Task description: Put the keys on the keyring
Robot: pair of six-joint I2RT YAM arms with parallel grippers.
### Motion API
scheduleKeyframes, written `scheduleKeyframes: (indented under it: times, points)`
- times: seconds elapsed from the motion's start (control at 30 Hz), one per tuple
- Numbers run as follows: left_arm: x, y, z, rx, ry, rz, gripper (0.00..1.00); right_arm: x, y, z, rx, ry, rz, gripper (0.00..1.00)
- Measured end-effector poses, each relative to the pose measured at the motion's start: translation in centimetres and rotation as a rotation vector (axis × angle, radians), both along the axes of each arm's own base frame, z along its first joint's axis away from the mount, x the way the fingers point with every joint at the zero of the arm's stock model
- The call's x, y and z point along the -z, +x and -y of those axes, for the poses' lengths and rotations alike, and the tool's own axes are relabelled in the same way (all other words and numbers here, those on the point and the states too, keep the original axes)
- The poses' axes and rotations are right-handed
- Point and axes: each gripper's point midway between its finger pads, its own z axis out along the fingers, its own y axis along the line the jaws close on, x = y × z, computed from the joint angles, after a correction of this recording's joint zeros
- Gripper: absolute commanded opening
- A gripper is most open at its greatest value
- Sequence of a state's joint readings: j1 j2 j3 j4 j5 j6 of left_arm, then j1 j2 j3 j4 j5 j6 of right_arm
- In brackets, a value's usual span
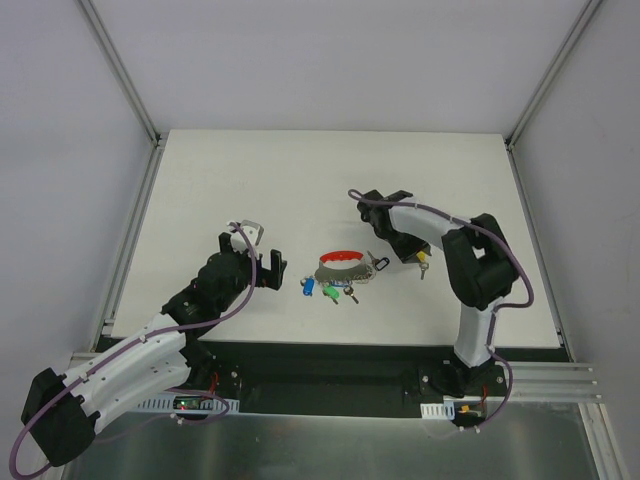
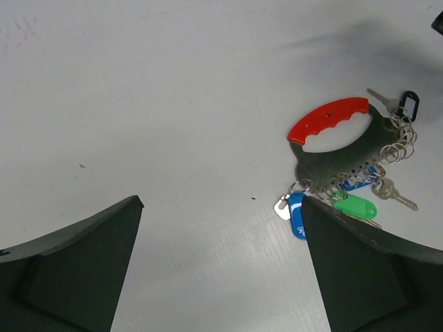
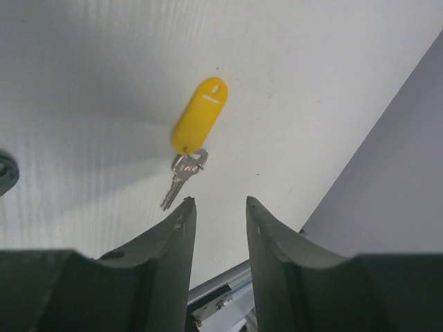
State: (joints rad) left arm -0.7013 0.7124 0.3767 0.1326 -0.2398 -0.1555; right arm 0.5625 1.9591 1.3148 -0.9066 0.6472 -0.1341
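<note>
The keyring lies mid-table: a red loop band (image 2: 329, 119) on a grey piece (image 2: 346, 155) with thin metal rings (image 2: 398, 138). Blue (image 2: 297, 214), green (image 2: 354, 205) and bare silver (image 2: 394, 194) keys hang at its edge. In the top view the keyring (image 1: 340, 262) sits between the arms. My left gripper (image 2: 221, 202) is wide open over bare table to its left, with nothing held. A yellow-capped key (image 3: 197, 124) lies flat on the table, apart from the keyring. My right gripper (image 3: 219, 201) hovers just short of it, fingers apart with nothing between them; from above, the right gripper (image 1: 412, 256) stands beside the yellow key (image 1: 423, 262).
A small black clip (image 2: 410, 104) sits at the keyring's far end. The table's near edge with a metal rail (image 3: 221, 290) shows at the bottom of the right wrist view. A grey side wall (image 3: 387, 173) stands close on the right. Enclosure walls frame the white table (image 1: 250, 180).
</note>
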Motion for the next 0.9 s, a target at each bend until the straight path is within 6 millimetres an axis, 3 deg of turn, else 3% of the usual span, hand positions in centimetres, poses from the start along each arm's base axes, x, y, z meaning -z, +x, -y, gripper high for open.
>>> scheduleKeyframes:
  times: [0.13, 0.3, 0.4, 0.53, 0.6, 0.73, 0.9]
  points:
    - [0.0, 0.0, 0.0, 0.001, -0.001, 0.001, 0.99, -3.3, 0.3, -1.2, -0.014, 0.091, 0.102, 0.64]
    - [-0.4, -0.1, -0.1, 0.001, -0.007, 0.012, 0.99, -6.5, 0.0, -3.8, -0.056, 0.311, 0.245, 0.72]
    - [-0.7, -0.2, -0.2, -0.001, -0.014, 0.021, 0.99, -6.0, -0.9, -5.7, -0.088, 0.45, 0.271, 0.72]
    - [-1.2, -0.2, -0.4, -0.008, -0.023, 0.036, 0.99, -3.5, -2.5, -9.0, -0.131, 0.633, 0.256, 0.67]
    - [-1.2, -0.2, -0.5, -0.012, -0.026, 0.041, 0.99, -2.5, -3.3, -10.6, -0.152, 0.699, 0.238, 0.58]
    - [-0.7, -0.2, -0.7, -0.02, -0.015, 0.033, 0.99, -2.4, -3.7, -13.6, -0.192, 0.798, 0.243, 0.53]
    - [-0.6, -0.2, -0.8, -0.025, -0.011, 0.031, 0.99, -2.3, -3.3, -16.0, -0.174, 0.892, 0.257, 0.46]
